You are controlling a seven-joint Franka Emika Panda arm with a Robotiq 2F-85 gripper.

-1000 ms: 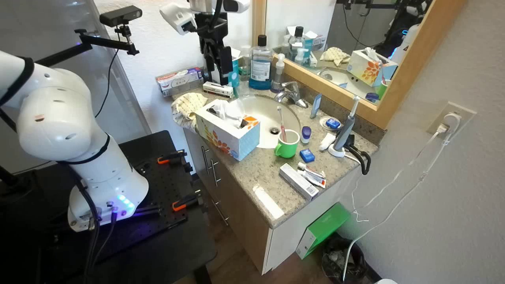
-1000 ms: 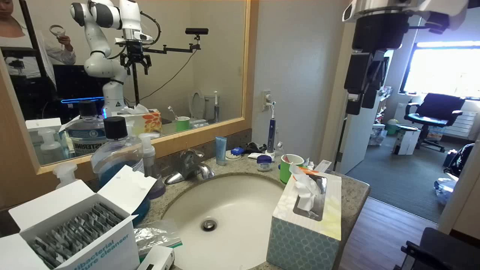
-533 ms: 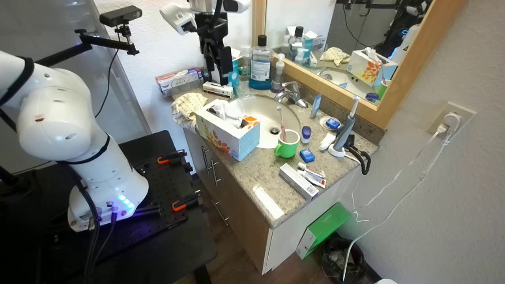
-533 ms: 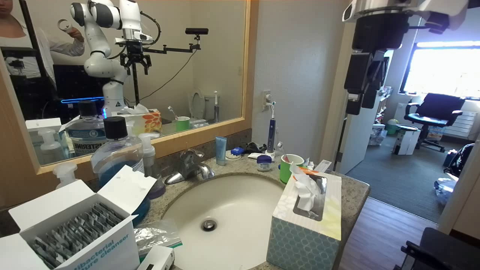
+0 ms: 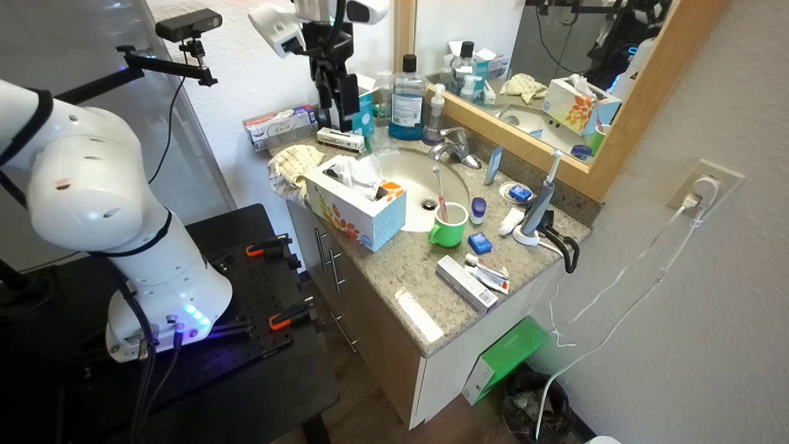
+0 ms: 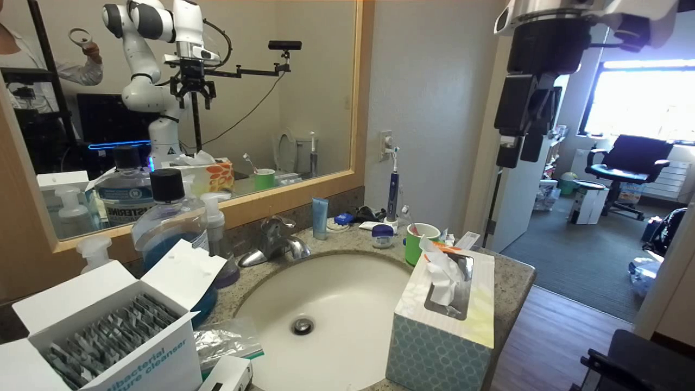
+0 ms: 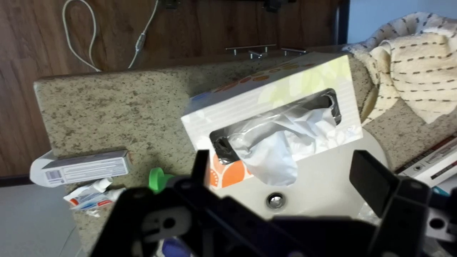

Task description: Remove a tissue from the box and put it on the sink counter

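Watching through the cameras, I see my end effector [image 7: 280, 165] with its two fingers [image 7: 201, 164] set wide apart. In both exterior views it hangs higher than the tabletop [image 5: 394, 265], fingertips pointing down, and apart from the box [image 7: 253, 105]. This box is placed lower than the end effector; in the wrist view it lies mostly ahead of the fingertips, turned at a slant. The tissue [image 7: 273, 155], white and crumpled, is in the slot of the box; its upper part comes out, and the wrist view shows this part between the two fingertips, but below them. Also under the end effector is the pale basin [image 7: 321, 192], with its drain [image 7: 275, 200] seen in the same gap. Left of the left-hand finger in this view there is a green cup [image 7: 156, 180], partly hidden by the end effector, and farther left a small carton [image 7: 87, 169] and some tubes [image 7: 94, 194]. Ahead and to the right lies a cream cloth [image 7: 421, 71] with dark dashes.
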